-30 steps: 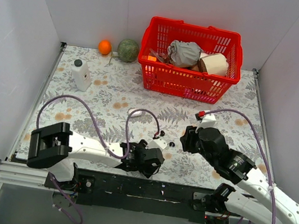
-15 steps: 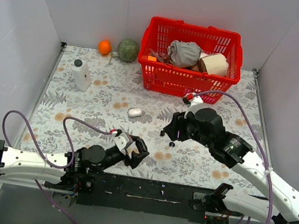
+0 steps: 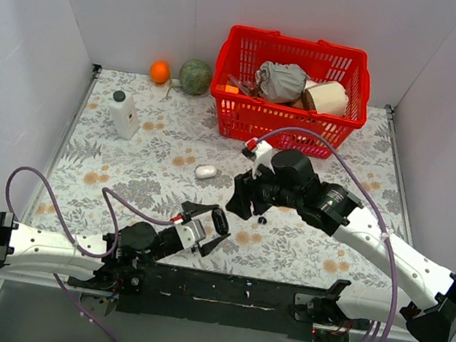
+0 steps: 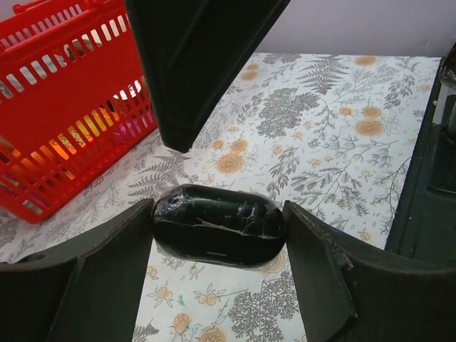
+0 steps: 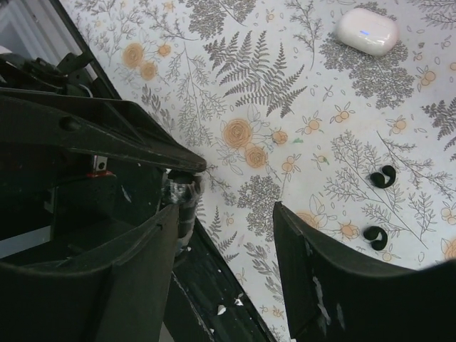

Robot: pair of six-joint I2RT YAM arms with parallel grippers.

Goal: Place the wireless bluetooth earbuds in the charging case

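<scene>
The white charging case (image 3: 205, 171) lies shut on the floral cloth; it also shows in the right wrist view (image 5: 367, 30). Two tiny black earbuds (image 5: 383, 176) (image 5: 374, 237) lie on the cloth to the right of the case; in the top view only one earbud (image 3: 262, 221) shows. My right gripper (image 3: 241, 201) (image 5: 228, 278) is open and empty, hovering between the case and the earbuds. My left gripper (image 3: 212, 228) (image 4: 217, 222) is shut on a black oval object (image 4: 219, 224), held well above the cloth near the front edge.
A red basket (image 3: 286, 120) with wrapped items stands at the back; it also shows in the left wrist view (image 4: 64, 121). A white bottle with black cap (image 3: 122, 114), an orange (image 3: 160, 71) and a green ball (image 3: 195, 76) sit at the back left. A black rail (image 3: 218, 287) runs along the front.
My right gripper has swung left and now hangs over the spot beside the earbuds, hiding one of them. My left arm has raised its gripper, still holding the black oval object.
</scene>
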